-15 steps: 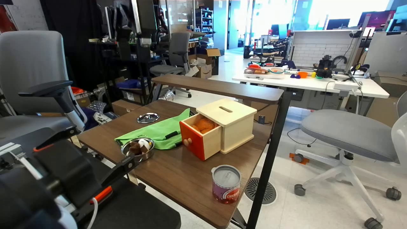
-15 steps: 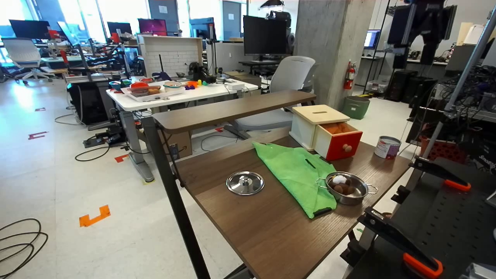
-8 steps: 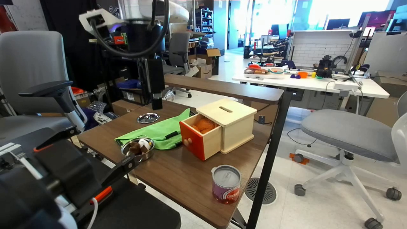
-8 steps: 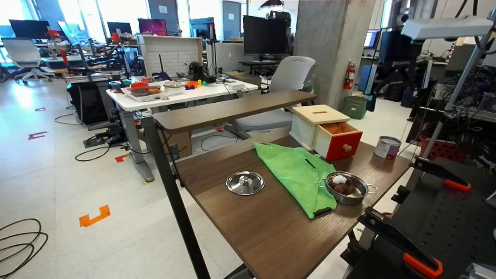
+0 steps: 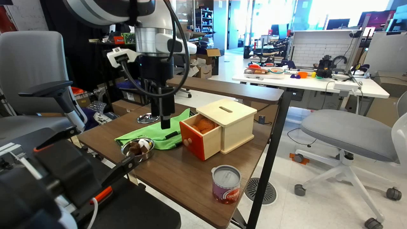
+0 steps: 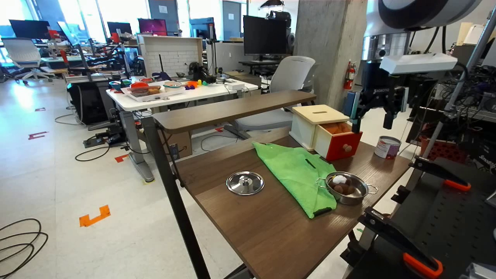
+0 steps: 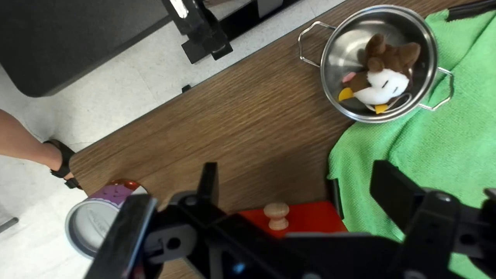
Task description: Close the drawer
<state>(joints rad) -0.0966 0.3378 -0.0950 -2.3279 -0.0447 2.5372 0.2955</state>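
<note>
Exterior view: drawer (image 6: 341, 146) open, projecting toward four o'clock from wooden box (image 6: 302, 131) on tabletop (image 6: 267, 232); orange contents (image 6: 335, 128) exposed. Tool (image 6: 372, 124) hangs at two o'clock of drawer front, jaws spread, holding nothing. Wrist view: knob (image 7: 276, 217) just past five o'clock from centre, green cloth (image 7: 453, 143) at three. Likely step: approach before push. Possible faults: off-centre push may skew drawer, causing jam; excess force may slide whole box; wide-set jaws, lowered too far, may snag cloth or scrape tabletop.

Both exterior views share table (image 5: 178, 171); wrist view closer, seemingly downward.
</note>
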